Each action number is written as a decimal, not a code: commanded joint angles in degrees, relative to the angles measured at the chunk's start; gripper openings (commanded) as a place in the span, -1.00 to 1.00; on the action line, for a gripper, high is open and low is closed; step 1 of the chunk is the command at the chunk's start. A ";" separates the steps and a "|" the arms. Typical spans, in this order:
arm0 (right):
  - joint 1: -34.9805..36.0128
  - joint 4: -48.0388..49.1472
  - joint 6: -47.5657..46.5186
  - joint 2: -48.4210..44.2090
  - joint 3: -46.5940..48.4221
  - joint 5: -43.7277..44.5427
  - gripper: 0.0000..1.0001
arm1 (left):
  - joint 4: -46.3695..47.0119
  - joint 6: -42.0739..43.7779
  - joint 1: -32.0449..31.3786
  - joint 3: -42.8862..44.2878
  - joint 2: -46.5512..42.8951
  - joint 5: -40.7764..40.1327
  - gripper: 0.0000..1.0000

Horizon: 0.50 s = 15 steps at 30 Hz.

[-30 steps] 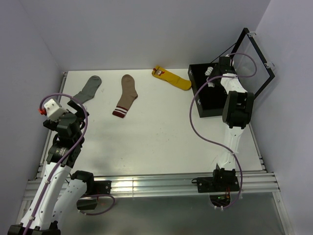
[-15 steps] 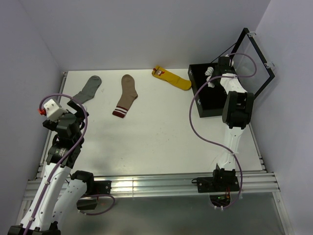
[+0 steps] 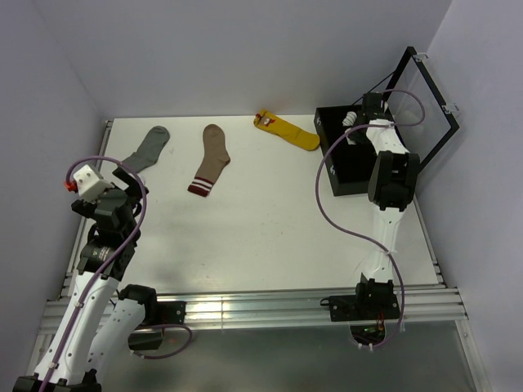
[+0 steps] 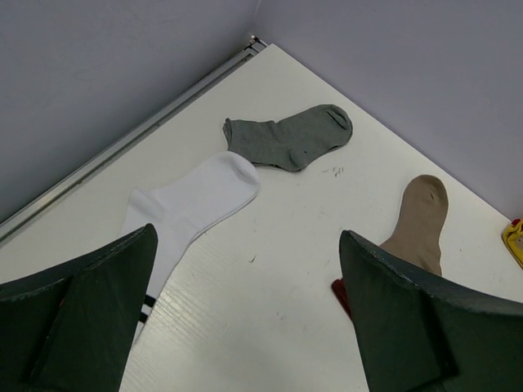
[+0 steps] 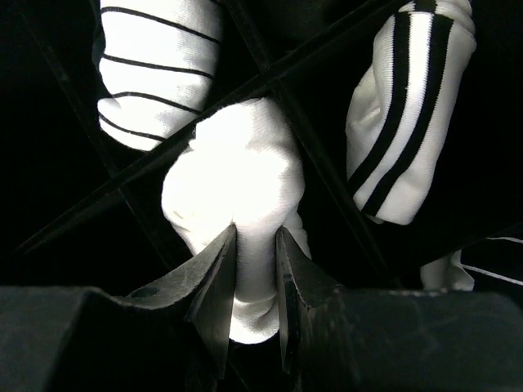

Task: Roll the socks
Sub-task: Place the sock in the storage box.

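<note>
Rolled white sock (image 5: 237, 163) sits in the black box (image 3: 335, 163), right gripper (image 5: 255, 237) pinched on it; striped white sock (image 4: 192, 204) lies flat beside the grey sock (image 4: 290, 139), left gripper (image 4: 245, 245) wide open, empty.

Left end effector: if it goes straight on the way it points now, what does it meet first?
Probably the bare table, just beside the white striped sock. Depth is hard to judge from this view.
</note>
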 commanded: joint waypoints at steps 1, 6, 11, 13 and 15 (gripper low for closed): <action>0.28 -3.12 -0.39 1.93 1.45 -0.60 -0.39 | 0.78 0.84 0.23 0.42 -0.11 0.32 0.96; 0.37 0.48 -1.18 -3.95 -1.36 -1.05 -0.24 | 0.43 0.58 0.23 0.86 -0.29 0.67 0.96; 0.63 2.60 -1.97 -12.83 -3.56 -1.22 -0.01 | -0.01 0.23 0.23 1.12 -1.34 1.37 0.98; 0.98 3.03 -2.24 -17.40 -5.22 -0.96 0.11 | -0.62 0.05 0.23 1.30 -1.69 1.55 0.99; 1.34 3.39 -2.41 -20.91 -6.89 -0.61 0.24 | -0.98 -0.21 0.23 1.65 -1.95 2.16 0.99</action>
